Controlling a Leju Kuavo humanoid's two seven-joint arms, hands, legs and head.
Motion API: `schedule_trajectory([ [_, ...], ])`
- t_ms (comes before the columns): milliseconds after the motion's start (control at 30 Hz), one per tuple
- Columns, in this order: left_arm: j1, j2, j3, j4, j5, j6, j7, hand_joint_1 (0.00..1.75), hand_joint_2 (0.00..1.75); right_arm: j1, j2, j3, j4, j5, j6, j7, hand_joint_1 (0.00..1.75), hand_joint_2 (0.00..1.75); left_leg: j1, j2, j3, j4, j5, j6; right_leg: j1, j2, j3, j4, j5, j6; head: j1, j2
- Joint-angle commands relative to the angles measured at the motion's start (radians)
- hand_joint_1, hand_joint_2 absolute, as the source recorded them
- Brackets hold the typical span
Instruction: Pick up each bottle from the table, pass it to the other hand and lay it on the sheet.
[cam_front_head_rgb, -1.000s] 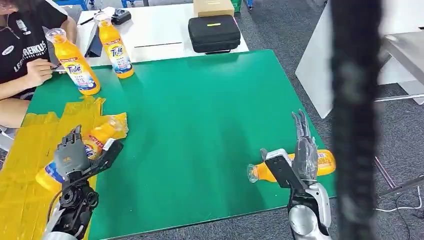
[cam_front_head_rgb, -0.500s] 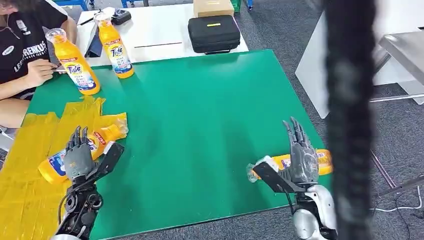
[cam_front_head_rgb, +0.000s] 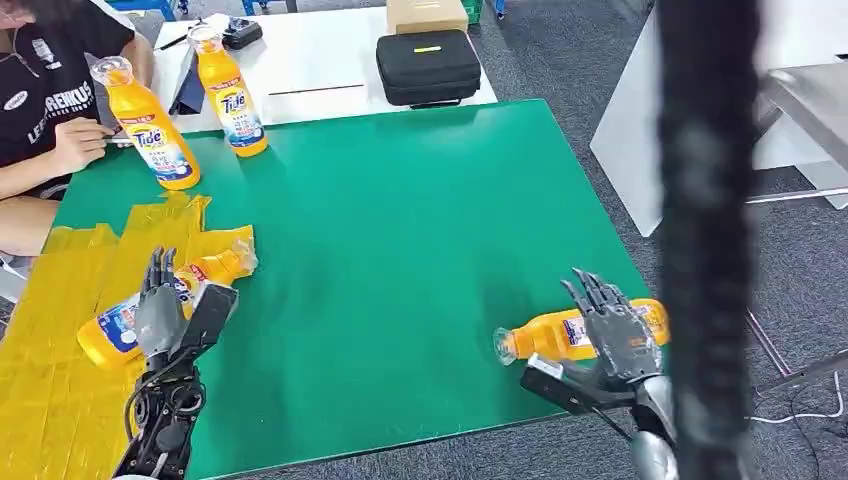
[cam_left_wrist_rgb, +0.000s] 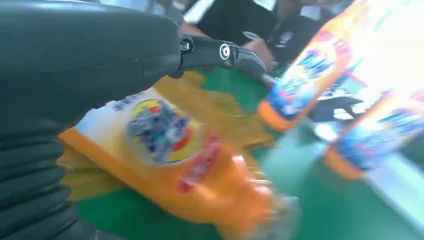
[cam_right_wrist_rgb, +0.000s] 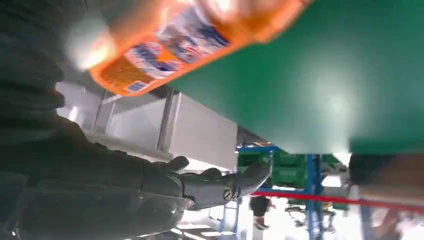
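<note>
One orange Tide bottle (cam_front_head_rgb: 112, 330) lies on the yellow sheet (cam_front_head_rgb: 60, 290) at the table's left front, cap pointing toward the table's middle. My left hand (cam_front_head_rgb: 165, 312) hovers by it with straight, spread fingers and holds nothing; the left wrist view shows the same bottle (cam_left_wrist_rgb: 165, 150) beside the hand (cam_left_wrist_rgb: 90, 65). A second orange bottle (cam_front_head_rgb: 545, 337) lies on its side at the right front edge of the green table (cam_front_head_rgb: 400, 220). My right hand (cam_front_head_rgb: 615, 335) is spread over its base end, not closed on it. The right wrist view shows that bottle (cam_right_wrist_rgb: 170, 40) apart from the extended fingers (cam_right_wrist_rgb: 215, 182).
Two more orange bottles (cam_front_head_rgb: 150, 125) (cam_front_head_rgb: 232, 95) stand upright at the far left. A person (cam_front_head_rgb: 50, 100) sits at the far left corner. A black case (cam_front_head_rgb: 428, 65) and a cardboard box (cam_front_head_rgb: 427, 14) lie on the white table behind. A blurred dark upright bar (cam_front_head_rgb: 705, 240) crosses the right side.
My right hand has drawn back toward the front edge and tipped its fingers down over the lying bottle. My left hand has pulled back a little from the bottle on the sheet.
</note>
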Motion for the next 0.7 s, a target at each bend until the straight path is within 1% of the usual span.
schedule_trajectory([
  [33, 0.052, -0.023, -0.087, -0.199, 0.067, -0.036, -0.018, 0.00, 1.75, 0.007, -0.107, -0.047, 0.017, 0.004, 0.027, -0.047, 0.00, 1.75, 0.000, 0.000, 0.002, 0.000, -0.002, -0.001, 0.000, -0.001, 0.002, 0.000, -0.001, 0.000, 0.000, 0.000],
  [67, 0.052, -0.020, -0.087, -0.196, 0.068, -0.038, -0.017, 0.00, 1.75, 0.006, -0.105, -0.043, 0.015, 0.005, 0.028, -0.048, 0.00, 1.75, 0.000, 0.000, 0.004, 0.000, -0.003, -0.002, 0.000, -0.001, 0.003, 0.000, -0.002, 0.000, 0.000, 0.000],
  [100, 0.057, -0.021, -0.098, -0.218, 0.124, -0.053, -0.057, 0.00, 1.75, 0.008, -0.119, -0.042, 0.017, 0.003, 0.037, -0.054, 0.00, 1.75, 0.000, 0.001, 0.007, 0.001, -0.005, -0.003, 0.001, -0.001, 0.007, 0.001, -0.004, 0.000, 0.000, 0.000],
  [133, 0.061, -0.024, -0.105, -0.236, 0.152, -0.063, -0.080, 0.00, 1.75, 0.007, -0.128, -0.045, 0.022, -0.008, 0.048, -0.061, 0.00, 1.75, 0.000, 0.001, 0.003, 0.000, -0.003, -0.001, 0.001, -0.001, 0.003, 0.000, -0.002, 0.000, 0.000, 0.000],
  [167, 0.075, -0.029, -0.132, -0.304, 0.207, -0.096, -0.112, 0.00, 1.75, -0.003, -0.163, -0.060, 0.045, -0.046, 0.074, -0.080, 0.00, 1.75, 0.001, 0.001, 0.006, 0.001, -0.004, -0.003, 0.001, -0.001, 0.006, 0.001, -0.004, 0.000, -0.001, 0.000],
  [200, 0.084, -0.032, -0.149, -0.349, 0.244, -0.119, -0.120, 0.00, 1.75, -0.009, -0.177, -0.076, 0.063, -0.064, 0.082, -0.091, 0.00, 1.75, 0.000, 0.001, 0.005, 0.001, -0.004, -0.002, 0.001, -0.002, 0.005, 0.001, -0.004, 0.000, 0.000, 0.000],
  [267, 0.107, -0.030, -0.184, -0.440, 0.313, -0.155, -0.138, 0.00, 1.75, -0.016, -0.184, -0.105, 0.092, -0.073, 0.090, -0.114, 0.00, 1.75, 0.001, 0.001, 0.002, 0.001, -0.003, -0.001, 0.001, -0.001, 0.002, 0.001, -0.002, 0.000, -0.001, 0.000],
  [300, 0.119, -0.027, -0.201, -0.482, 0.343, -0.171, -0.144, 0.00, 1.75, -0.017, -0.185, -0.116, 0.105, -0.069, 0.092, -0.121, 0.00, 1.75, 0.001, 0.000, 0.005, 0.003, -0.005, -0.002, 0.001, -0.002, 0.006, 0.002, -0.005, 0.001, -0.001, 0.000],
  [333, 0.126, -0.024, -0.213, -0.507, 0.367, -0.185, -0.148, 0.00, 1.75, -0.019, -0.186, -0.121, 0.115, -0.067, 0.094, -0.123, 0.00, 1.75, 0.001, 0.001, 0.004, 0.002, -0.004, -0.001, 0.002, -0.002, 0.004, 0.000, -0.003, 0.001, 0.000, 0.000],
  [367, 0.135, -0.017, -0.228, -0.533, 0.388, -0.199, -0.154, 0.00, 1.75, -0.025, -0.192, -0.124, 0.131, -0.049, 0.092, -0.122, 0.00, 1.75, 0.001, 0.001, 0.006, 0.002, -0.005, -0.002, 0.002, -0.002, 0.007, 0.001, -0.005, 0.001, 0.000, 0.000],
  [433, 0.150, -0.010, -0.244, -0.562, 0.408, -0.199, -0.171, 0.00, 1.75, -0.049, -0.194, -0.124, 0.171, 0.025, 0.062, -0.082, 0.00, 1.75, 0.001, 0.001, 0.008, 0.002, -0.006, -0.002, 0.002, -0.001, 0.009, 0.000, -0.005, 0.001, 0.000, 0.000],
  [467, 0.155, -0.008, -0.250, -0.572, 0.419, -0.205, -0.179, 0.00, 1.75, -0.060, -0.195, -0.121, 0.192, 0.024, 0.064, -0.083, 0.00, 1.75, 0.001, 0.002, 0.004, 0.000, -0.003, -0.001, 0.001, 0.000, 0.005, -0.001, -0.002, 0.000, 0.000, 0.000],
  [500, 0.158, -0.005, -0.257, -0.579, 0.435, -0.214, -0.188, 0.00, 1.75, -0.072, -0.198, -0.117, 0.218, 0.026, 0.067, -0.083, 0.00, 1.75, 0.001, 0.003, 0.012, 0.002, -0.008, -0.004, 0.002, 0.000, 0.012, 0.001, -0.007, 0.001, 0.000, 0.000],
  [533, 0.159, -0.005, -0.258, -0.580, 0.434, -0.213, -0.188, 0.00, 1.75, -0.076, -0.199, -0.115, 0.229, 0.028, 0.067, -0.085, 0.00, 1.75, 0.001, 0.003, 0.006, 0.000, -0.004, -0.002, 0.001, 0.001, 0.006, -0.001, -0.002, 0.000, 0.000, 0.000],
  [567, 0.159, -0.005, -0.258, -0.580, 0.434, -0.213, -0.188, 0.00, 1.75, -0.076, -0.199, -0.115, 0.229, 0.028, 0.067, -0.085, 0.00, 1.75, 0.001, 0.004, 0.009, 0.001, -0.006, -0.002, 0.002, 0.001, 0.009, -0.001, -0.004, 0.000, 0.000, 0.000],
  [600, 0.160, -0.004, -0.260, -0.579, 0.438, -0.213, -0.191, 0.00, 1.75, -0.079, -0.202, -0.108, 0.238, 0.037, 0.065, -0.084, 0.00, 1.75, 0.001, 0.002, 0.004, 0.000, -0.003, 0.000, 0.001, 0.001, 0.004, -0.001, -0.001, 0.000, 0.000, 0.000],
  [633, 0.161, 0.000, -0.266, -0.582, 0.455, -0.227, -0.197, 0.00, 1.75, -0.086, -0.206, -0.099, 0.256, 0.046, 0.066, -0.080, 0.00, 1.75, 0.001, 0.003, 0.007, 0.000, -0.005, -0.002, 0.001, 0.000, 0.008, -0.001, -0.003, 0.000, 0.000, 0.000],
  [700, 0.163, 0.002, -0.279, -0.591, 0.465, -0.239, -0.203, 0.00, 1.75, -0.114, -0.218, -0.082, 0.307, 0.049, 0.069, -0.076, 0.00, 1.75, 0.001, 0.002, 0.006, -0.001, -0.004, -0.001, 0.001, 0.000, 0.006, -0.002, -0.002, 0.000, 0.000, 0.000],
])
